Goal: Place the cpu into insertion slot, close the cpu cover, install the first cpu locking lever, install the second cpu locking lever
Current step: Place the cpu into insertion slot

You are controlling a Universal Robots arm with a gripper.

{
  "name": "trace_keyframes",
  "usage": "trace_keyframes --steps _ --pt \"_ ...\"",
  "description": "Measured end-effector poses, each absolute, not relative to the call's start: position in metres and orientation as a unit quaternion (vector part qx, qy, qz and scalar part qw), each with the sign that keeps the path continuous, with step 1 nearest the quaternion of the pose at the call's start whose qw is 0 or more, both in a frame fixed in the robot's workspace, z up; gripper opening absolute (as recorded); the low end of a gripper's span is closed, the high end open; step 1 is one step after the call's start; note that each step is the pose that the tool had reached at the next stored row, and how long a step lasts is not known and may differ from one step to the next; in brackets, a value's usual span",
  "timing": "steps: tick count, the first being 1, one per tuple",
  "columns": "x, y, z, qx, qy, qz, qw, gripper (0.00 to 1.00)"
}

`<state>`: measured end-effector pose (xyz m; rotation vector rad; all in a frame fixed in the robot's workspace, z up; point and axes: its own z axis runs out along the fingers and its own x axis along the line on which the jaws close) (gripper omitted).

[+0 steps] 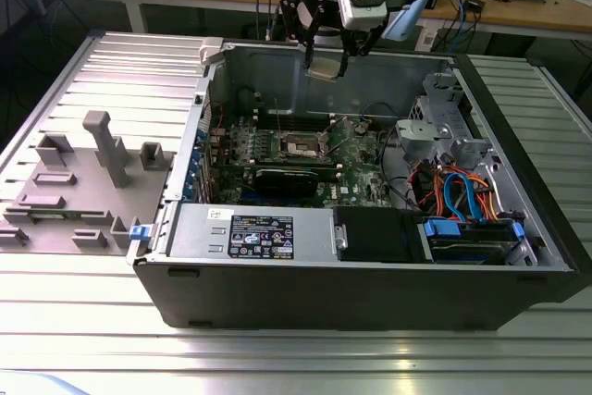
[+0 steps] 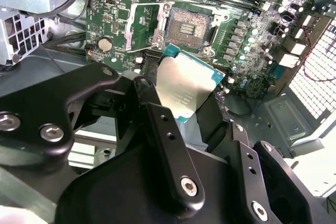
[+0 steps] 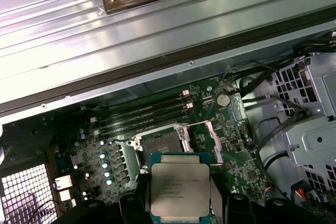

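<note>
Cpu [image 3: 181, 190], a small flat square chip with a silver-grey metal top and a teal-green edge: pinched by two opposite edges in the black two-finger gripper [image 3: 181, 205], metal top facing both wrist cameras, clear of the board.

Gripper, exterior view [image 1: 326, 55]: hangs high over the far wall of the case with the chip [image 1: 324, 69] beneath it.

Insertion slot [image 3: 160, 142], a square dark socket with a silvery rim: uncovered, nothing seated in it. It lies well apart from the chip, lower down on the case floor and a little toward the exterior view's left [image 1: 303, 145]. In the first wrist view the chip's edges run roughly square to the socket's edges, so judged close to aligned in turn but not yet over it.

Cpu cover [image 2: 144, 22], a thin silvery frame plate with a cut-out centre: swung open, just beside the socket.

Green circuit board [image 1: 361, 159]: carries socket and cover.

Dark grey open computer case [image 1: 370, 302]: rests on the ribbed metal surface [image 1: 277, 358].
</note>
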<state>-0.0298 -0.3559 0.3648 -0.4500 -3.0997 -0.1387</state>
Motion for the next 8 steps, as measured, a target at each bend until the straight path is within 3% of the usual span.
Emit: trace_keyframes --steps 8 --pt "-0.0298 -0.3559 0.3648 -0.167 -0.985 -0.044 0.002 0.54"
